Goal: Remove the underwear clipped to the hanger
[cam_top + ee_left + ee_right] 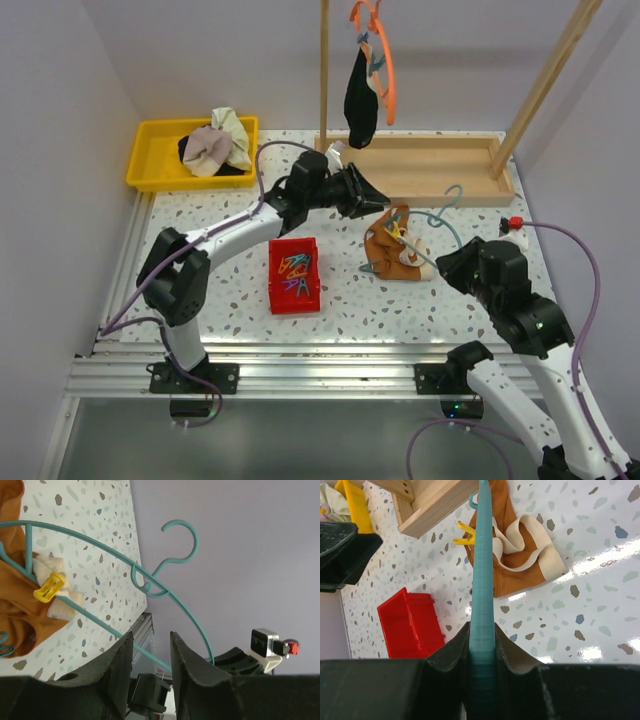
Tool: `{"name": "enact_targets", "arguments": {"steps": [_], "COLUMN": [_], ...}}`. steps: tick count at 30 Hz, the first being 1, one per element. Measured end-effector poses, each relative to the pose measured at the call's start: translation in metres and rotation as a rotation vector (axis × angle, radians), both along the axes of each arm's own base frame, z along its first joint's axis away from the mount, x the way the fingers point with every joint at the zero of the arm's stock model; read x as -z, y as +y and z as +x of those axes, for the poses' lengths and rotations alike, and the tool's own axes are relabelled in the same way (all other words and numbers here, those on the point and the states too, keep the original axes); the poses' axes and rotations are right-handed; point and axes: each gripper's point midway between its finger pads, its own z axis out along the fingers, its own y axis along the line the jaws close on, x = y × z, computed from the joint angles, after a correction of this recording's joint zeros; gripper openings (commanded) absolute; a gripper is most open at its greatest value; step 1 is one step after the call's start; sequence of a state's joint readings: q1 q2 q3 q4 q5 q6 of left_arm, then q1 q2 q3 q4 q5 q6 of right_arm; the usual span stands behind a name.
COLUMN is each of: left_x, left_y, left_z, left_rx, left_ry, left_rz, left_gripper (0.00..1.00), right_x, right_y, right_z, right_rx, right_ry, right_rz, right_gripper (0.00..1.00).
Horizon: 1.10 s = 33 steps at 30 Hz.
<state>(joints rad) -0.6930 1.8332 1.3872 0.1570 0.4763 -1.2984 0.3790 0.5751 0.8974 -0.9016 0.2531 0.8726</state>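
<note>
While your two arms reached in over the speckled counter (340, 300), the wooden rack (440, 168) stood along its far edge, with its box base flat on the surface and its posts rising out of the top view. At the far left corner you had a yellow tray (150, 165) holding a pale cloth bundle (218, 143), well apart from everything else. Nearer the middle sat a red bin (295, 303) with a few coloured clips (295, 268) inside. A teal hanger (482, 580) was tilted above the right half of the counter, its hook pointing toward the rack, and your right end effector (482, 630) was clenched on the hanger's wire, which ran straight up between the pads in the right wrist view. The rust-brown underwear (383, 252), with its cream bands, hung crumpled above the counter from that hanger, between the red bin and your right arm and just in front of the rack base. You could see a yellow clip (49, 589) pinching its cream edge at the hanger's wire. The black underwear (360, 100) hung above the rack base from an orange hanger (385, 75). Your left end effector (150, 637) hovered just beside the brown garment on its left, released, its jaws parted with nothing between them.
</note>
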Motion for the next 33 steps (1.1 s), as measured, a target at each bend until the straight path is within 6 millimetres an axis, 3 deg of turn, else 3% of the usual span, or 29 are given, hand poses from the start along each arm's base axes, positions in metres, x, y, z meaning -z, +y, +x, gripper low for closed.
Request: {"name": "enact_targets", "arguments": {"steps": [3, 6, 9, 15, 21, 26, 33], "left_x": [-0.010, -0.011, 0.009, 0.073, 0.125, 0.147, 0.173], "left_y": [0.016, 0.031, 0.033, 0.016, 0.013, 0.021, 0.017], "left_z": [-0.011, -0.024, -0.042, -0.082, -0.070, -0.057, -0.050], "left_rx": [0.007, 0.029, 0.074, 0.261, 0.370, 0.434, 0.553], "left_ry": [-0.064, -0.141, -0.202, -0.330, -0.476, -0.590, -0.708], "left_rz": [0.057, 0.155, 0.287, 0.534, 0.732, 0.830, 0.866], "left_gripper": [0.44, 0.57, 0.69, 0.80, 0.81, 0.80, 0.77], "right_x": [-0.005, -0.005, -0.006, -0.019, -0.022, -0.021, -0.020], "right_y": [-0.001, -0.003, -0.008, -0.016, -0.017, -0.011, -0.005], "right_z": [0.001, 0.001, 0.002, 0.006, 0.004, 0.002, 0.000], "right_rx": [-0.020, -0.029, -0.030, -0.027, -0.046, -0.077, -0.116], "right_ry": [-0.011, -0.012, -0.011, -0.016, -0.009, -0.002, 0.002], "right_rz": [-0.028, -0.062, -0.098, -0.170, -0.193, -0.179, -0.169], "right_gripper": [0.00, 0.00, 0.00, 0.00, 0.00, 0.00, 0.00]}}
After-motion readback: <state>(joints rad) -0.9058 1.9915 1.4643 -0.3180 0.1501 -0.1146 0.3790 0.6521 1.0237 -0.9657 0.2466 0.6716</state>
